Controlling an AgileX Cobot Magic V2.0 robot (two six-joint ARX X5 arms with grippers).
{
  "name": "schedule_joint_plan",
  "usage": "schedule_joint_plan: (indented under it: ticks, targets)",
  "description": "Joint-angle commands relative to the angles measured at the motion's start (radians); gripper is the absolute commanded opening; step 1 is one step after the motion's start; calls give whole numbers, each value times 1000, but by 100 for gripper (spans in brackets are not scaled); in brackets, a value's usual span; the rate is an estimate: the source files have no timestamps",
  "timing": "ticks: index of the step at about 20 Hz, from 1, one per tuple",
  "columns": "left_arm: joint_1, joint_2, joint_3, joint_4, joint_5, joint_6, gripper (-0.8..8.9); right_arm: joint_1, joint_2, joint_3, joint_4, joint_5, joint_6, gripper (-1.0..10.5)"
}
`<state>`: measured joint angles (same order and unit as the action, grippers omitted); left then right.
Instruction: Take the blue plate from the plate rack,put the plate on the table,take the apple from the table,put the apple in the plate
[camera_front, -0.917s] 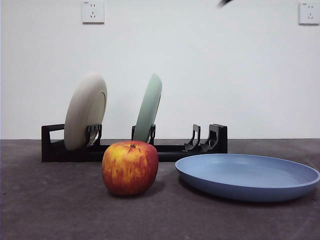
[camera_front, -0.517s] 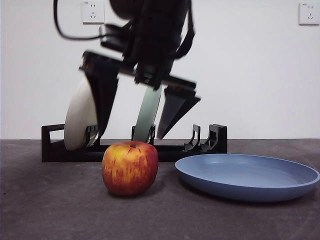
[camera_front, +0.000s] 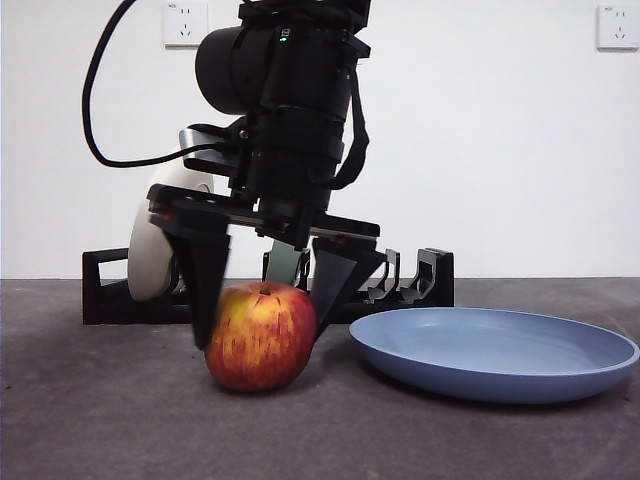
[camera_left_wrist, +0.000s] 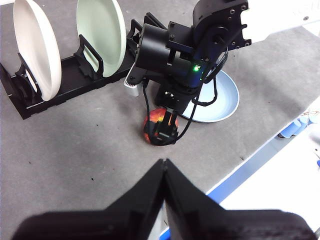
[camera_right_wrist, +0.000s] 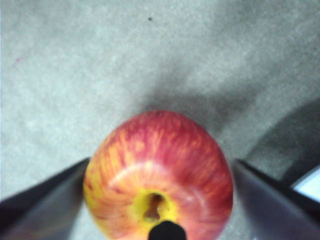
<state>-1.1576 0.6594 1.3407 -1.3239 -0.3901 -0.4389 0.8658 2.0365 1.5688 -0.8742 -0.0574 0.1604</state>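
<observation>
The red and yellow apple (camera_front: 260, 335) stands on the dark grey table (camera_front: 100, 420), in front of the black plate rack (camera_front: 105, 290). My right gripper (camera_front: 262, 335) has come down over it, open, one jaw on each side and close to its skin. The right wrist view shows the apple (camera_right_wrist: 157, 175) from above between the two fingers (camera_right_wrist: 40, 210). The blue plate (camera_front: 495, 350) lies flat on the table to the apple's right, empty. My left gripper (camera_left_wrist: 164, 167) is shut and empty, high above the table, looking down on the apple (camera_left_wrist: 152, 119), plate (camera_left_wrist: 225, 97) and rack (camera_left_wrist: 65, 85).
A cream-white plate (camera_front: 150, 250) and a pale green plate (camera_front: 285, 262), mostly hidden behind the arm, stand upright in the rack; both also show in the left wrist view (camera_left_wrist: 37, 45) (camera_left_wrist: 100, 35). The table's near edge (camera_left_wrist: 240, 172) runs past the blue plate.
The right arm has come down from above into view and lowered its open jaws around the apple. The apple and blue plate have not moved.
</observation>
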Motion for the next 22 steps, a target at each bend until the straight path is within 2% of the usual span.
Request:
schedule_joint_plan:
  ticks: [1, 5, 9, 10, 15, 19, 22]
  targets:
    - [0, -3, -4, 3, -4, -6, -8, 5, -3, -1, -29, -2, 18, -2]
    - [0, -3, -4, 3, -4, -7, -8, 5, -120, -1, -102, 56, 8, -2]
    - [0, -3, -4, 3, -4, -8, -8, -5, -253, -5, -168, 236, -10, -2]
    - [0, -3, -4, 3, -4, -12, -8, -19, -279, -16, -173, 257, -18, -2]
    - [0, -2, -4, 3, -21, -18, -8, -129, -408, -259, -56, 253, -22, -2]
    - [0, 0, -4, 3, -51, -23, -8, -251, -444, -403, 72, 154, -22, -2]
    - [0, 2, -4, 3, -55, -23, -8, -301, -444, -461, 157, 109, -12, -2]
